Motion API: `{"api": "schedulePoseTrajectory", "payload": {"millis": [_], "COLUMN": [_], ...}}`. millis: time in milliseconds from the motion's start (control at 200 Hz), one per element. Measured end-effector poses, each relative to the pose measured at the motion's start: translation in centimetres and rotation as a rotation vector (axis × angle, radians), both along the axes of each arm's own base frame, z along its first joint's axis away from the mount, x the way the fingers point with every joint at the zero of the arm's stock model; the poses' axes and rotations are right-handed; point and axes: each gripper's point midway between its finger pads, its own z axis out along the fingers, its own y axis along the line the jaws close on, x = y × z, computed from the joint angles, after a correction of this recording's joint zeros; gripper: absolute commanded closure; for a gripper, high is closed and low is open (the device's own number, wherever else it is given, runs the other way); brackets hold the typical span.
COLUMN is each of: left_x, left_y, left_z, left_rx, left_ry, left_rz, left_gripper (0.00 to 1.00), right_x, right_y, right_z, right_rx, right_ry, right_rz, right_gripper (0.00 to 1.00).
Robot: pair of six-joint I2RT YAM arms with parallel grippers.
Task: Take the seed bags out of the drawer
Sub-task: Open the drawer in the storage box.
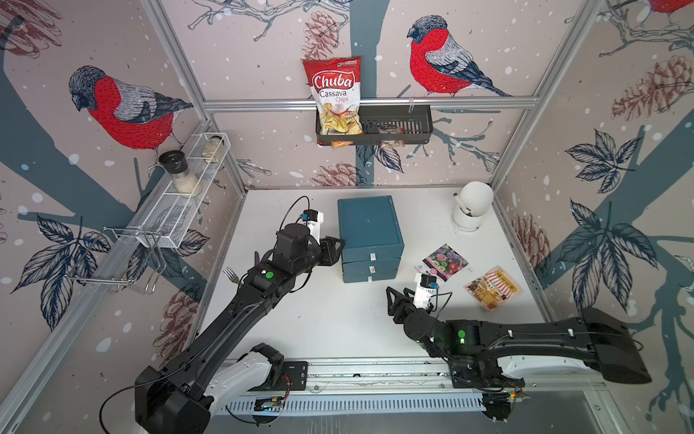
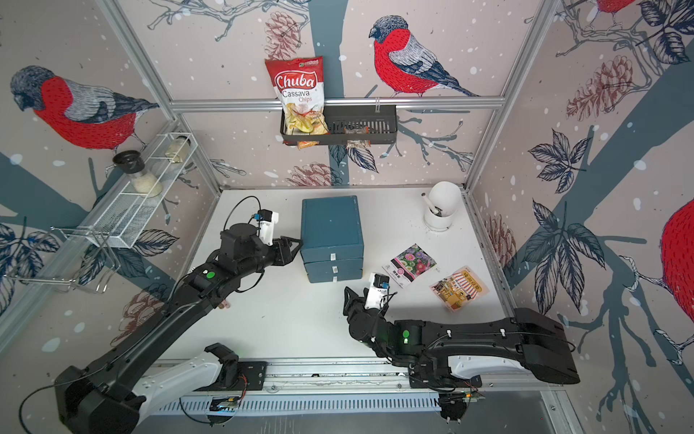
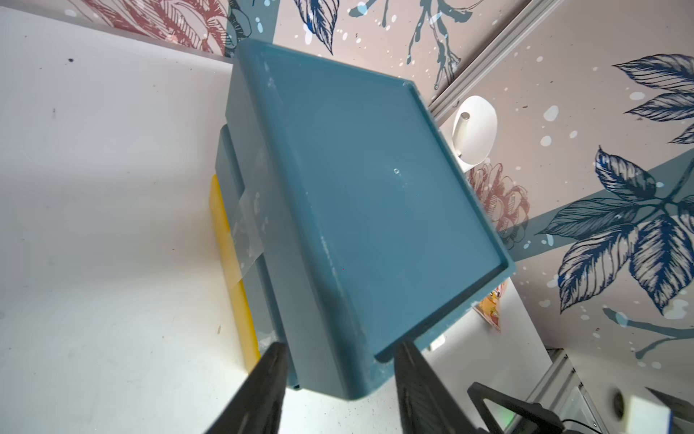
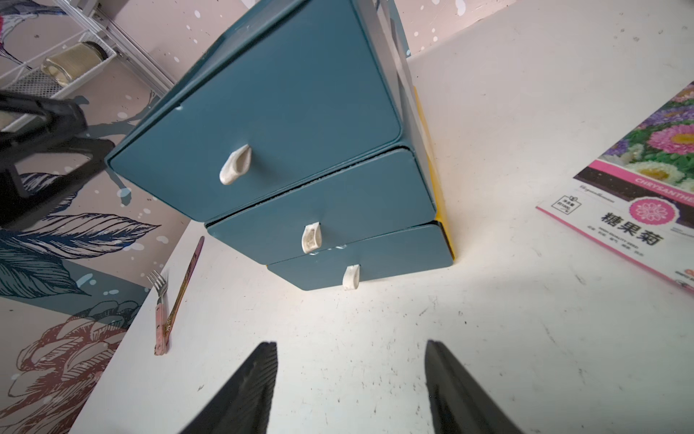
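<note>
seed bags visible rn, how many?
2. Flowered packet flat on the table, right of the drawer unit; striped-awning packet farther right. Others may be hidden inside the drawers.

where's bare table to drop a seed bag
Widest free patch: bare table in front of the drawer unit, between the left arm and right arm, down to the front rail. A smaller one sits between the drawer unit and the white holder. Crowded: right side, where the flower packet and striped packet lie.
</note>
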Motion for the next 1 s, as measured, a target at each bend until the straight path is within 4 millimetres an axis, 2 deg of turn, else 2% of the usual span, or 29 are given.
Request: {"api": "schedulePoseTrajectory", "payload": {"millis": [95,250,325,415,535,625,755,830,885,945,1001], "left_x": [-1.3,-3.4,-3.6,-4.0,-3.9,-3.6,-4.0,-5.7,-6.9,-7.0,-6.9], "left_y": [-0.4,-2.1,-1.7,-0.6,0.6,0.9,0.1,-0.6,-1.2,-1.2,-0.7], "left_z": [-1.3,-2.5,-3.7,-6.2,-9.0,-10.2,-11.2,-12.1,-11.6,-10.4,-10.1], "left_rx": [0.011,0.059,0.089,0.133,0.174,0.187,0.198,0.238,0.243,0.219,0.210], "left_ry": [0.017,-0.001,0.005,0.024,0.022,0.000,-0.042,-0.075,-0.108,-0.155,-0.176], "left_rz": [0.012,0.019,0.074,0.135,0.193,0.221,0.216,0.188,0.172,0.199,0.239], "left_gripper": [0.48,0.48,0.49,0.52,0.57,0.60,0.66,0.60,0.51,0.44,0.43], "right_x": [-0.3,-0.7,-0.8,-1.0,-1.4,-1.2,-0.3,0.3,0.6,0.7,0.8], "right_y": [-0.6,-1.8,-2.5,-3.4,-4.1,-5.2,-6.6,-6.9,-6.8,-6.5,-6.2], "right_z": [0.3,0.7,0.3,-0.5,-0.6,-1.6,-3.0,-2.9,-2.5,-2.2,-2.0], "right_rx": [0.033,0.080,0.100,0.103,0.149,0.162,0.180,0.204,0.230,0.246,0.251], "right_ry": [0.000,-0.002,0.009,0.030,0.052,0.055,0.049,0.050,0.051,0.055,0.057], "right_rz": [0.009,0.018,0.013,0.012,0.007,-0.018,-0.067,-0.091,-0.098,-0.095,-0.096], "right_gripper": [0.33,0.32,0.32,0.32,0.29,0.27,0.27,0.27,0.27,0.27,0.27]}}
